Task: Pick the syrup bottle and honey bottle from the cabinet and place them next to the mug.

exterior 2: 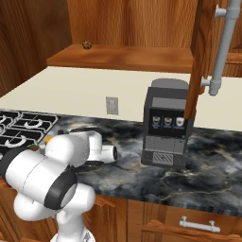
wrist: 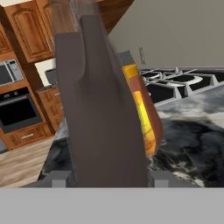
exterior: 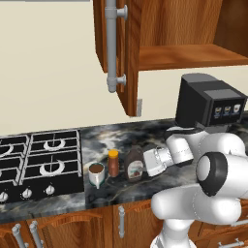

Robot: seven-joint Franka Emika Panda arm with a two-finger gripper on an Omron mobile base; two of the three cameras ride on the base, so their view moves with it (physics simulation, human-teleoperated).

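Beside the mug (exterior: 97, 173), on the table (exterior: 145, 189): honey bottle (exterior: 113, 163) standing upright just right of it; syrup bottle (exterior: 134, 163) standing right of the honey bottle; claw (exterior: 145, 162) sitting against the syrup bottle, grip impossible to tell; cabinet (exterior: 145, 53) hanging above, door open

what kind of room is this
A home kitchen, rendered in simulation. A gas stove is set into a dark marble counter, a coffee machine stands against the wall, and a wooden wall cabinet hangs open above. The hand view also shows a built-in oven.
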